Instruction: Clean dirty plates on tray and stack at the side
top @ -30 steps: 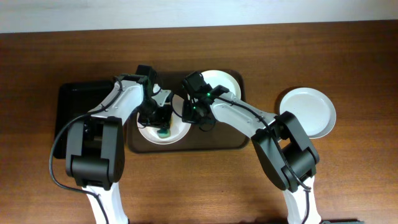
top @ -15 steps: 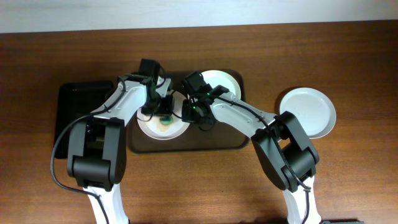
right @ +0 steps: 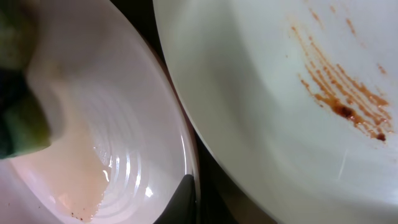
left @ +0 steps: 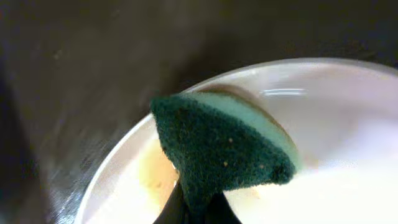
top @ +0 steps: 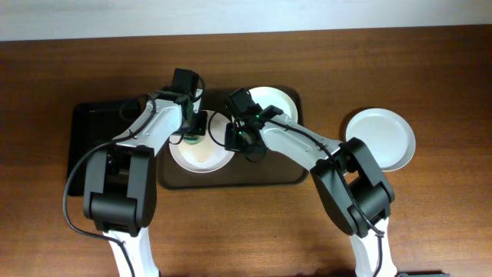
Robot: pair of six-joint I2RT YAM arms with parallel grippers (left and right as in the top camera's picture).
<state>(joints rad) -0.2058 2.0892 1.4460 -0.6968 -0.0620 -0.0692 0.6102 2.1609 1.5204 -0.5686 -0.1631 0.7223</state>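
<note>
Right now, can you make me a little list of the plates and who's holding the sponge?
sponge: green, pinched by left gripper
left plate: on tray, under sponge, faint orange film
back plate: on tray, orange-brown streaks
side plate: on table, right of tray, looks clean
right gripper: at left plate's rim, grip unclear

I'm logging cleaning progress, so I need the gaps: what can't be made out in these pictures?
- Right gripper: whether it grips the rim; overhead its wrist covers it, the right wrist view shows one fingertip.
- Rear plate: overhead, the right arm covers part.
- The patch of front plate right beneath the sponge: hidden in all views.
</note>
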